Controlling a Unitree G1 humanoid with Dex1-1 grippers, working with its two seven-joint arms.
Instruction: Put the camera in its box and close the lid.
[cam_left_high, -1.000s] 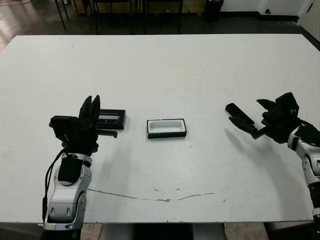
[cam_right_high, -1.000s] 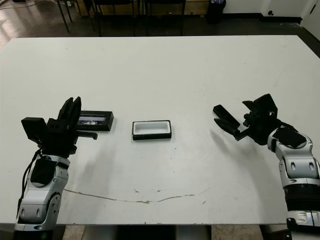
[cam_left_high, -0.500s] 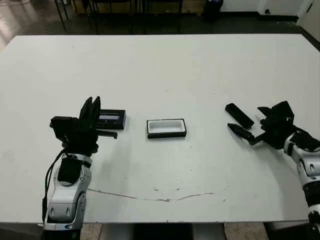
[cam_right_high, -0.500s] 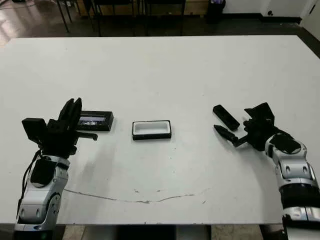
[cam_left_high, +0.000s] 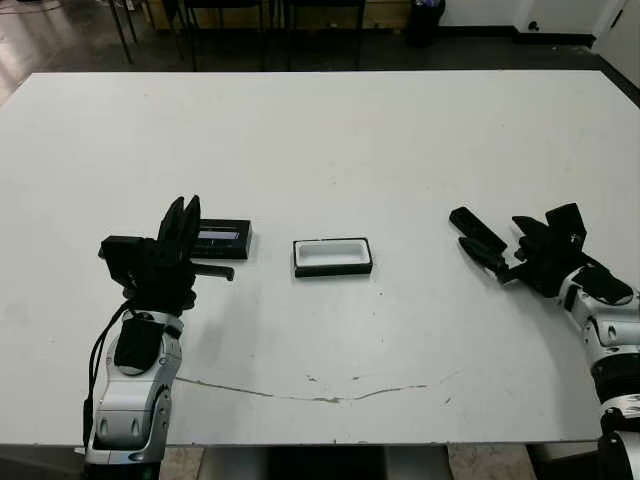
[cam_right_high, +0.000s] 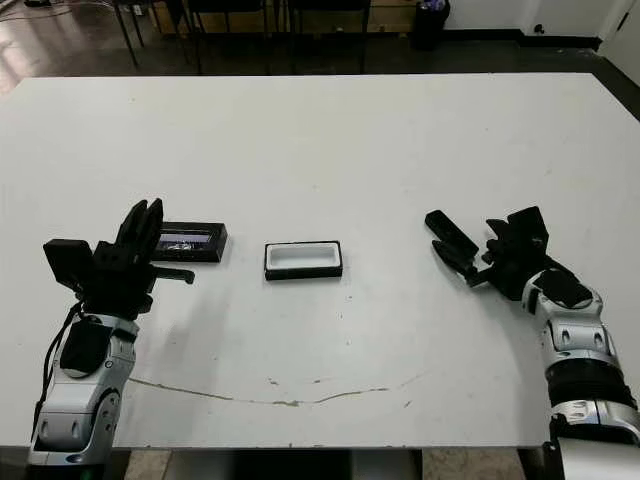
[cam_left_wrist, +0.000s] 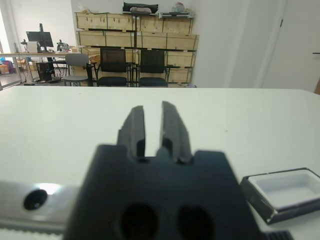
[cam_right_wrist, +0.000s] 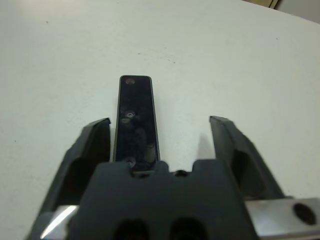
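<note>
White table (cam_left_high: 330, 130), faint crack (cam_left_high: 330, 396); chairs, perhaps crates beyond.

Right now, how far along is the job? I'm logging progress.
Nothing done: the white-lined black box sits empty. In hand: the open right pincer straddles the narrow black camera bar, not gripping. Left: boxing it, then fitting the flat black lid.

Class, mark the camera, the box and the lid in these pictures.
camera (cam_left_high: 478, 237): left eye view, middle of its top face.
box (cam_left_high: 333, 256): left eye view, white lining.
lid (cam_right_high: 190, 242): right eye view, glossy strip.
</note>
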